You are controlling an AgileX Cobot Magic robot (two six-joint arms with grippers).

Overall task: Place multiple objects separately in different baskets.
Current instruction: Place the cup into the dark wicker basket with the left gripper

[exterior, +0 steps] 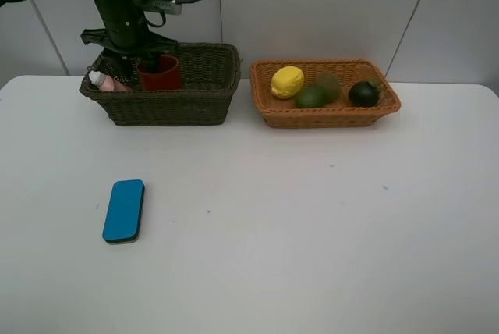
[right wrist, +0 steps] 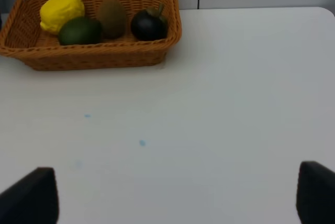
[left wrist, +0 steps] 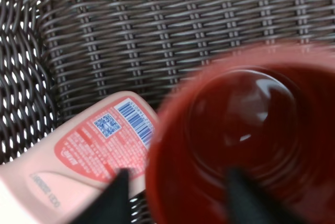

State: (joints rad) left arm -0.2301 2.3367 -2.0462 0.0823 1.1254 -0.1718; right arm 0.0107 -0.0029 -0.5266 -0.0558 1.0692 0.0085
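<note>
Fingers of the left end effector (left wrist: 175,195) were seen spread around the red cup's (exterior: 159,73) rim, inside the dark wicker basket (exterior: 168,104); the right end effector (right wrist: 178,195) was held wide open.

Rough woven wicker baskets (exterior: 199,96), glossy red plastic cup (left wrist: 246,145), matt white table (exterior: 296,225), printed paper-labelled pink bottle (left wrist: 84,156).
</note>
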